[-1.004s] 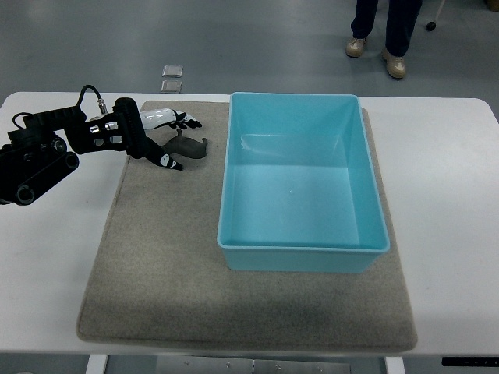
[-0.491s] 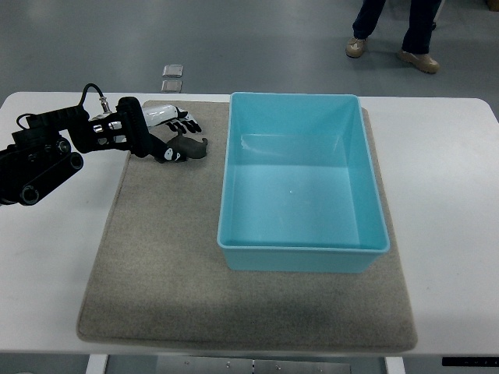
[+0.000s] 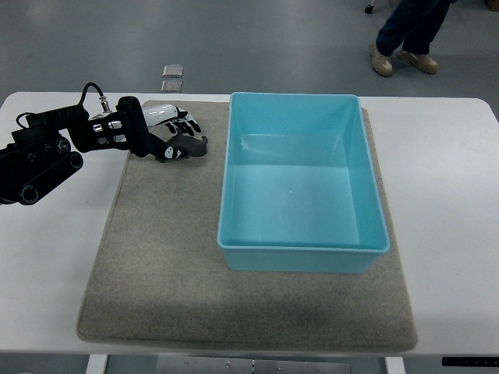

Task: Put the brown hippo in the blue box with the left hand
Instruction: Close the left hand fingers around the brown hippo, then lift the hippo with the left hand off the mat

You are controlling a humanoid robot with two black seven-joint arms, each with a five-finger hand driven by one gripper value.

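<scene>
Top view shows me the brown hippo (image 3: 189,146) lying on the grey mat (image 3: 156,257) near its far left corner, just left of the blue box (image 3: 302,181) but not touching its wall. Its long axis runs roughly left to right, along the table's far edge; which end is the head I cannot tell at this size. My left hand (image 3: 166,134) comes in from the left on its black arm (image 3: 47,152), fingers curled around the hippo's left end, thumb below and the other fingers above, so I read it as grasping the toy, which looks to be resting on the mat. The box stands open and level, its near-left wall between the toy and the bare blue floor inside. Open mat stretches toward me along the box's left side. The mat lies on a white table (image 3: 452,195), with grey floor beyond, where a person's legs (image 3: 405,35) stand at the upper right and two small floor plates (image 3: 171,77) lie at the far left.
</scene>
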